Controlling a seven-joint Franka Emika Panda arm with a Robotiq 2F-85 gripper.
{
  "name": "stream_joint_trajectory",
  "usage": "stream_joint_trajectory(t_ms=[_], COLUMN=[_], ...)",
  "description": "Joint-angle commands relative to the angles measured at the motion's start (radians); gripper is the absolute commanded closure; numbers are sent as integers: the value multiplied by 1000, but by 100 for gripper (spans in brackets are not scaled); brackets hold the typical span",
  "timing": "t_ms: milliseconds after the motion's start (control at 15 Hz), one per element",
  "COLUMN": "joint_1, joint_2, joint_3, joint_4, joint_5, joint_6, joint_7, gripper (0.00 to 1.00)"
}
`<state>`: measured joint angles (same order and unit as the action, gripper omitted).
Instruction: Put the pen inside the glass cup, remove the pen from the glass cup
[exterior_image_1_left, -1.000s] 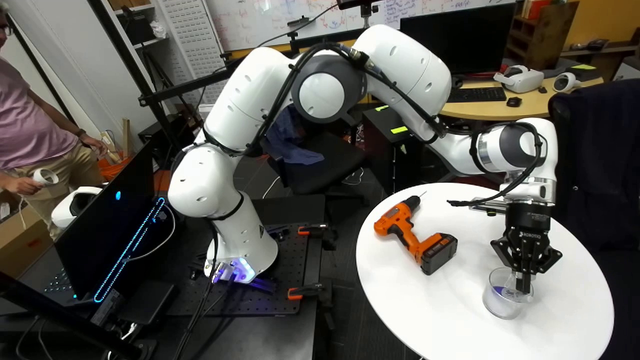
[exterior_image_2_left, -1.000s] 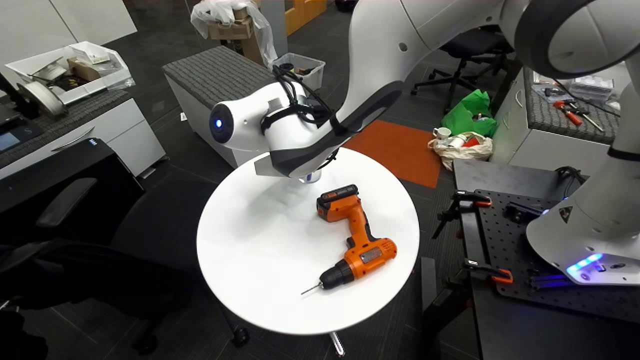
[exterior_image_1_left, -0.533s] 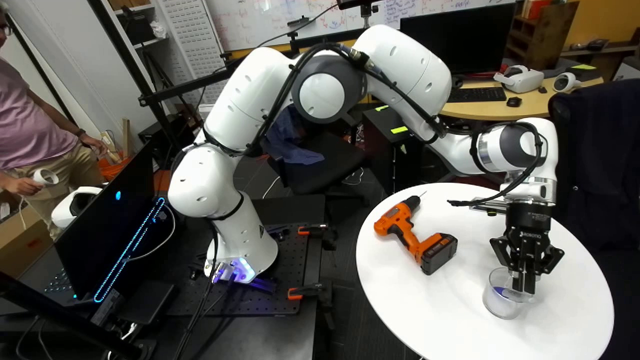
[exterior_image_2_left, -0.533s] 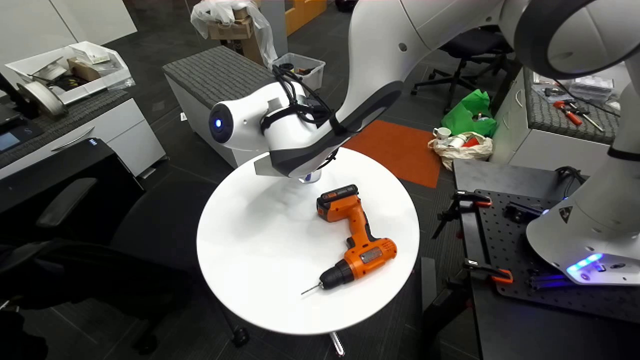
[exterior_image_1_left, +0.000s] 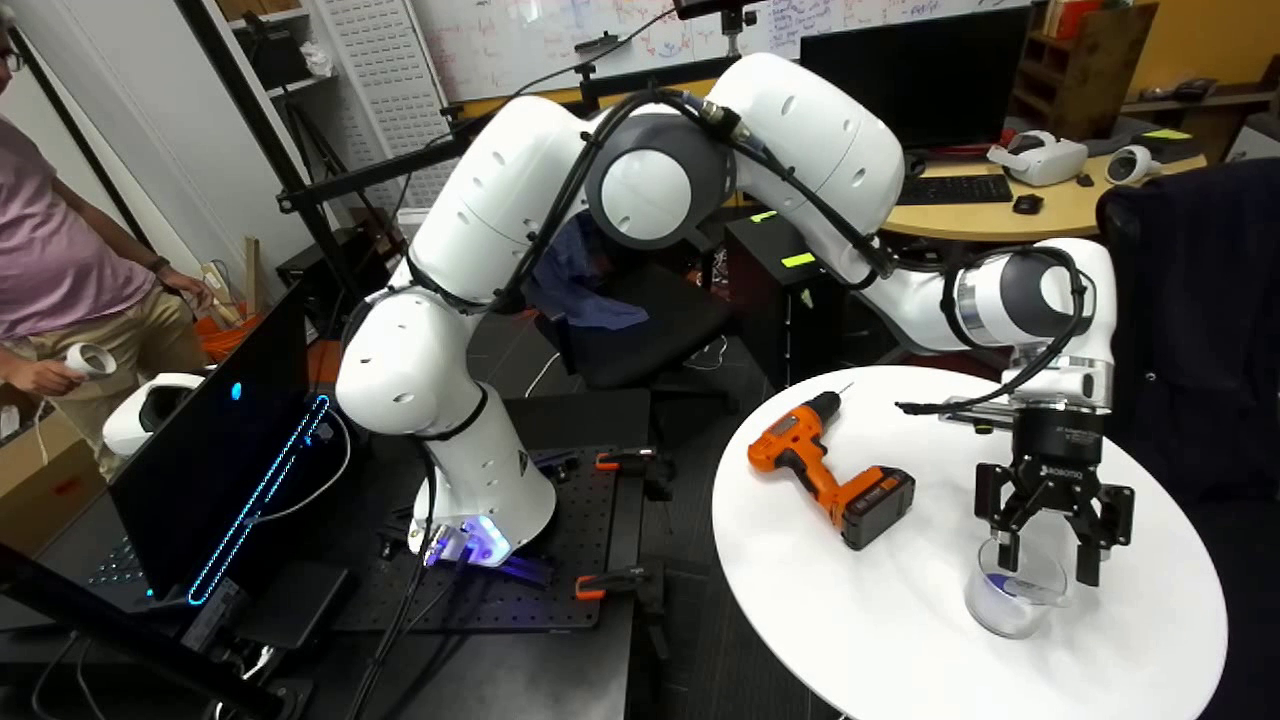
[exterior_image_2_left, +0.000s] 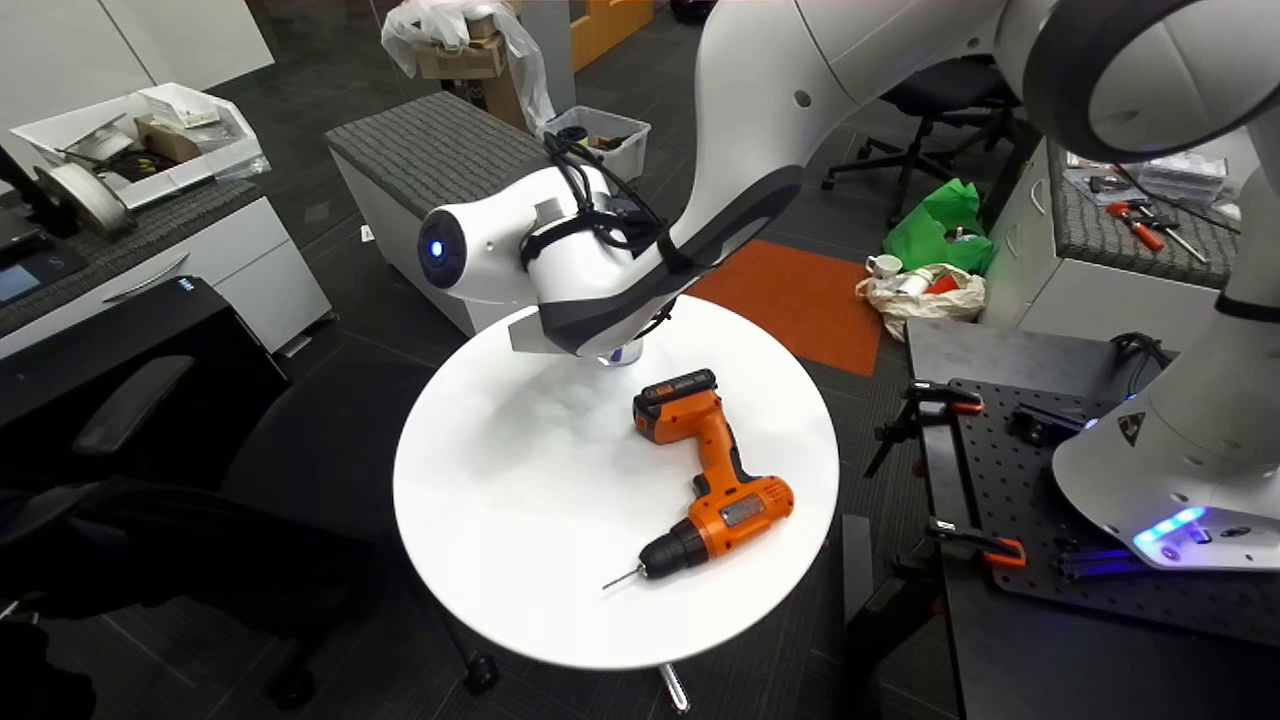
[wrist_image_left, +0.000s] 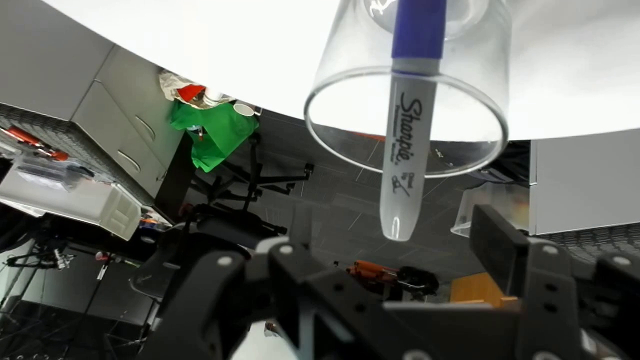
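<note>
Pen (wrist_image_left: 410, 130) leans in cup (wrist_image_left: 475, 65)—end effector (exterior_image_1_left: 1048, 571) hangs spread.

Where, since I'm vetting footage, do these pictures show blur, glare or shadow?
In the wrist view, one of the fingers looks smeared, the pen sharper; in that view, the table washes out white and glare streaks the cup; in an exterior view, a soft shadow lies on that table near the arm.

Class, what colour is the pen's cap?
The pen's cap is bluish purple, best seen in the wrist view.
</note>
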<state>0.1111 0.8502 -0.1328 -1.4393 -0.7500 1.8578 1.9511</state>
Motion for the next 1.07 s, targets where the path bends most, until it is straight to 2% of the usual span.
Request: stream_joint_trajectory(t_ms=[0,333,400,467,600,1000], joint_1=[3,-5,-6,-7,-8,-8], joint_2=[19,28,30,31,32,39], joint_3=[-15,-21,-22,-22,-22,-22], joint_4=[41,48,49,50,50,53], joint_5=[21,25,25,26,26,27], joint_6=[-36,-34,-34,-34,-33,-36], joint_7=[-39,-43,-43,-43,-43,-46], gripper=[0,2,7,29,32,79])
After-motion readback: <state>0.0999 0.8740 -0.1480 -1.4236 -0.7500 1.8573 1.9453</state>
